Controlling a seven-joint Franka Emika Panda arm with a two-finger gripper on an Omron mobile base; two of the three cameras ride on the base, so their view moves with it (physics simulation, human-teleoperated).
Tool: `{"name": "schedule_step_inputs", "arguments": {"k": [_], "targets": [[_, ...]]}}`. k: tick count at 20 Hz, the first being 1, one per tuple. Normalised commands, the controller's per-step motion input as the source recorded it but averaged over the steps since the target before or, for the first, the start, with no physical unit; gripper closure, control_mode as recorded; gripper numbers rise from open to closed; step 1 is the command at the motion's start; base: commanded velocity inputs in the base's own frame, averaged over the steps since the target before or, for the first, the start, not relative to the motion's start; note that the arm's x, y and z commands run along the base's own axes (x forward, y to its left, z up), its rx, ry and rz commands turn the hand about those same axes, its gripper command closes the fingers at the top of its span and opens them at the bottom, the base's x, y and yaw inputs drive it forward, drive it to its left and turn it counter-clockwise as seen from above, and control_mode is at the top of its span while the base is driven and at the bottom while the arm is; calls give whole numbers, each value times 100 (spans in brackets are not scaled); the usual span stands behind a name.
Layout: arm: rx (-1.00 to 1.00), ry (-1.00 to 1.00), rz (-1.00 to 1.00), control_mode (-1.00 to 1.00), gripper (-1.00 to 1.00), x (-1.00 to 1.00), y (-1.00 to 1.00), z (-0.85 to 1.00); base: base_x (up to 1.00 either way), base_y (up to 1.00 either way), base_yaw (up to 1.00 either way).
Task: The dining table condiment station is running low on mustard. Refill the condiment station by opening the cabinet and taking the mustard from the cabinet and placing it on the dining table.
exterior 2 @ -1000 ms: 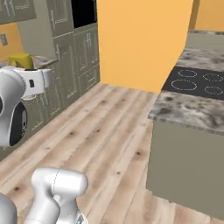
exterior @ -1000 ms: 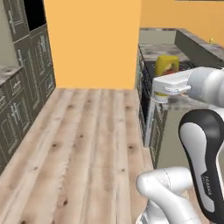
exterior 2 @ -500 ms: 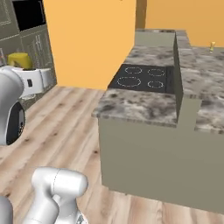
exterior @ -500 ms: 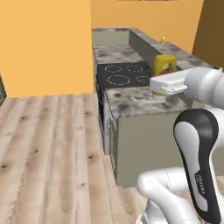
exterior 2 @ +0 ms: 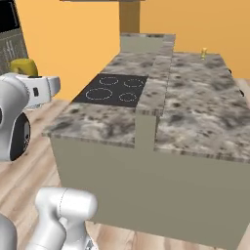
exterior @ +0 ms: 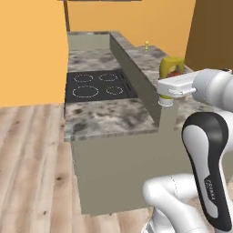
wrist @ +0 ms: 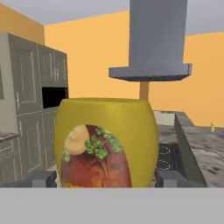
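With the gripper clenched on the mustard and carried high beside the dining table, the arm should keep the bottle upright and lower it gently onto the stone top.

Mustard bottle smooth yellow plastic with printed label, dining table top mottled polished stone, cooktop glossy black glass, floor matt wood planks, range hood brushed grey metal.
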Motion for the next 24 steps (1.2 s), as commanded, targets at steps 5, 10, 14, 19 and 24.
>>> {"name": "schedule_step_inputs", "arguments": {"k": [5,10,14,19,24], "targets": [[0,0,0,100,100,0,0,0,44,-100,-6],[0,0,0,100,100,0,0,0,47,-100,-6],[0,0,0,100,100,0,0,0,51,-100,-5],[0,0,0,100,100,0,0,0,52,-100,-3],[0,0,0,100,100,0,0,0,55,-100,-1]]}}
